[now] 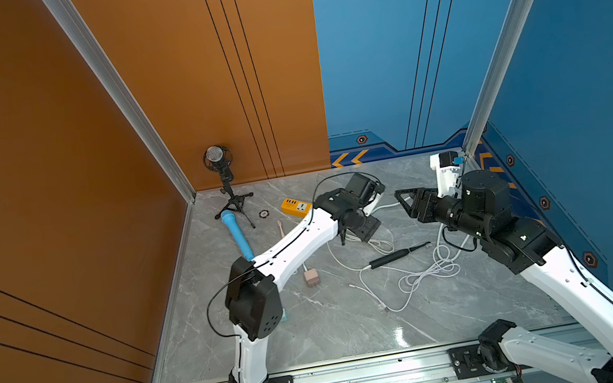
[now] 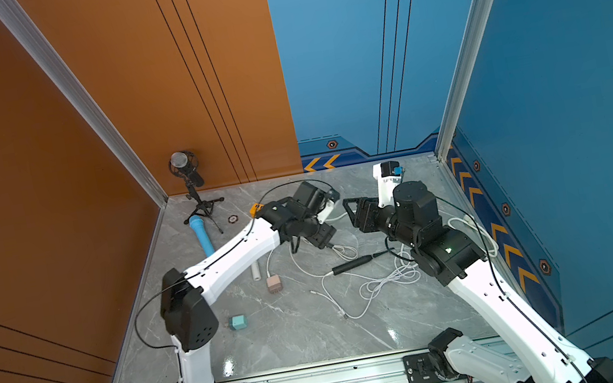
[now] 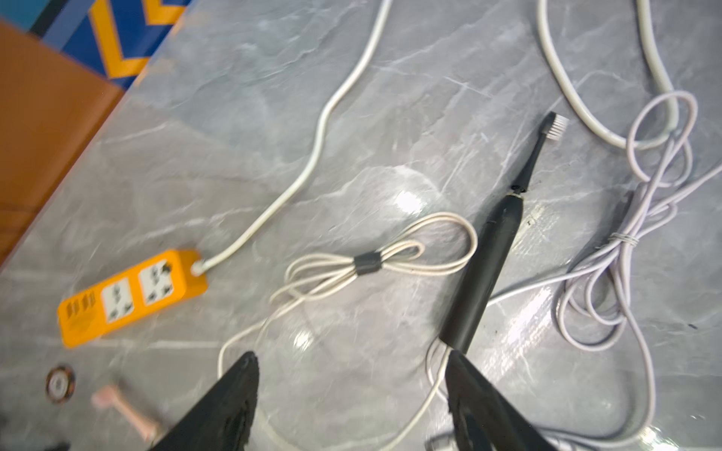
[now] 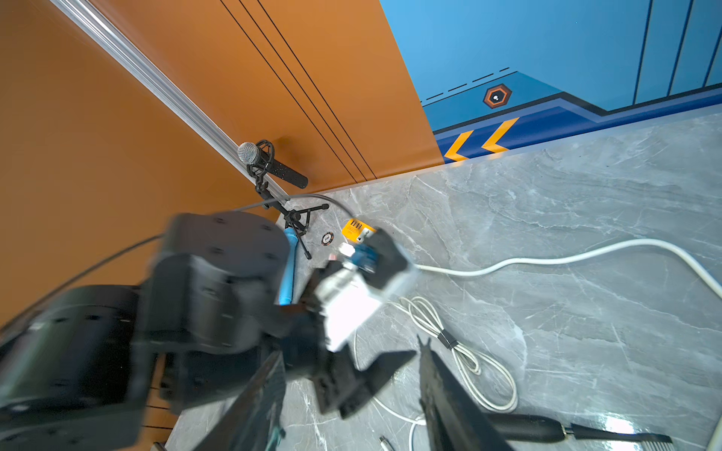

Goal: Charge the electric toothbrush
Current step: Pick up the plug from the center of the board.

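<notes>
Black toothbrush (image 3: 484, 273); orange power strip (image 3: 133, 296); white cord (image 3: 320, 129); grey veined tabletop (image 3: 234, 117).

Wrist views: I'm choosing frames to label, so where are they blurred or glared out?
Left wrist view: orange power strip smeared, black electric toothbrush fairly sharp, white glare patches on the marble tabletop. Right wrist view: left arm heavily blurred, microphone crisp, glare beside the toothbrush's neck.
</notes>
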You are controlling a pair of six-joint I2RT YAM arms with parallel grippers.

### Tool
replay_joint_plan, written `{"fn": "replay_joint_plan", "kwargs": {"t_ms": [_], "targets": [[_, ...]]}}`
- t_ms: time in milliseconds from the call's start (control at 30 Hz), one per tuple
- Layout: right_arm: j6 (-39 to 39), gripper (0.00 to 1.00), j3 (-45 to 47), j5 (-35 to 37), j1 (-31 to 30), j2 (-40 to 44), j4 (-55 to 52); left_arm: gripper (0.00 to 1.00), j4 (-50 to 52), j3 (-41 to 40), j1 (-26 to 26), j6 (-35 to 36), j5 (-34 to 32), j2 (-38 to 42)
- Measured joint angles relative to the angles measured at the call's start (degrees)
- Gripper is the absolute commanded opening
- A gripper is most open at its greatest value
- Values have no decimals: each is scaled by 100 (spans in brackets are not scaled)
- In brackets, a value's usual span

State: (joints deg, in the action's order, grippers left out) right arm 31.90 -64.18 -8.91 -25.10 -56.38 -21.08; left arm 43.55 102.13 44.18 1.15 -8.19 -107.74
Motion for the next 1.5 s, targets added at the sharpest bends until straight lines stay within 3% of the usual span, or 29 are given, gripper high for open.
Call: {"fn": "replay_joint_plan", "kwargs": {"t_ms": [133, 233, 367, 533, 800, 1133, 1300, 1500], "targets": [[0, 57, 0, -11, 7, -125, 2, 74, -24, -1816, -568, -1770, -350, 1725], [0, 58, 0, -52, 17, -243, 4, 74, 74, -2898, -743, -2798, -446, 2214], [4, 58, -2, -181, 39, -474, 4, 75, 240, -3646, -662, -3762, -466, 1878], [9, 58, -2, -302, 39, -599, 2, 74, 232, -3628, -544, -4271, -555, 1075], [11, 58, 9, -286, 44, -404, 0, 61, 39, -3370, -542, -4424, -557, 205], [105, 58, 9, -284, 55, -411, 0, 23, -289, -3368, -612, -4315, -588, 267], [136, 58, -2, -286, 83, -461, -2, 19, -483, -3469, -863, -3582, -568, 1209], [87, 56, -415, -791, 118, -979, -31, 20, -1438, -3375, -979, -1838, -365, 2754]]}}
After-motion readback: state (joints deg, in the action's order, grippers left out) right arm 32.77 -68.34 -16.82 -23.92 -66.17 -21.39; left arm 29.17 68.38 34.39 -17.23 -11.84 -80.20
